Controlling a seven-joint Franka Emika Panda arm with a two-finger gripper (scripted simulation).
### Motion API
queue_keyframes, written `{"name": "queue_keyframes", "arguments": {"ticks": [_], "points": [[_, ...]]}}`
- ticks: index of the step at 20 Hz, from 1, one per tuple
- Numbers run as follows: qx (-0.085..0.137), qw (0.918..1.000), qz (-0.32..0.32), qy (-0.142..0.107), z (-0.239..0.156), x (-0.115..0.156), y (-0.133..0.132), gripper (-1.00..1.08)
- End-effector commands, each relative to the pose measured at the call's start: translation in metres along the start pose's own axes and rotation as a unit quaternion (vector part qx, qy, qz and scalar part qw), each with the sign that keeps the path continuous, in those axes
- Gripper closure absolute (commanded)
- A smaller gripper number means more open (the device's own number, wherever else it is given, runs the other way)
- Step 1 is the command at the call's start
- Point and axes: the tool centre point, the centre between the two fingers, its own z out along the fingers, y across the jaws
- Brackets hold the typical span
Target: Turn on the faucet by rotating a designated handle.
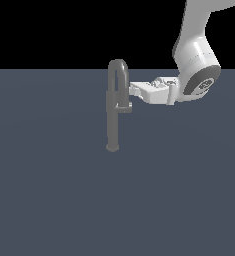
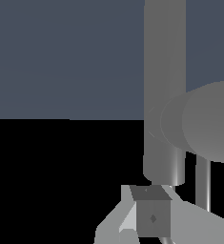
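In the wrist view, one claw finger point(image 2: 151, 217) is seen closest of all, as a grey block with a pale slanted part beside it. Just past it the rounded end of the handle point(image 2: 213, 121) is seen very big, and behind that the thick grey column of the faucet point(image 2: 165, 71) is seen. The other finger cannot be picked out here, so it cannot be told from this view if the claw is spread or pressed together.

The whole scene is shown only in the exterior view. The white arm point(image 1: 196, 55) is seen coming down from above on the exterior view's right, and the claw point(image 1: 132, 90) is held out sideways toward the faucet point(image 1: 113, 120). The tip of the claw is seen right beside the spout's downward leg, just below the top of the arch. The handle point(image 1: 124, 107) is seen as a short stub sticking out from the column, just below the claw tip. It cannot be told if the claw is touching the handle or the column. The fingers are too small and blurred here for the gap between them to be judged.

Farther off, the faucet's small round base point(image 1: 112, 147) is seen standing on the flat blue-grey floor point(image 1: 49, 200), well below the claw.
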Motion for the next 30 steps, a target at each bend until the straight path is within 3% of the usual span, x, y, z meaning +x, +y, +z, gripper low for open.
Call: {"name": "queue_keyframes", "arguments": {"ticks": [1, 17, 19, 30], "points": [[0.000, 1.0000, 0.000, 0.000, 0.000, -0.003, 0.006, 1.08], [0.000, 1.0000, 0.000, 0.000, 0.000, -0.009, 0.042, 1.08], [0.003, 1.0000, -0.008, 0.004, 0.000, -0.013, 0.034, 1.08], [0.000, 1.0000, -0.001, 0.000, 0.000, 0.004, 0.070, 1.08]]}}
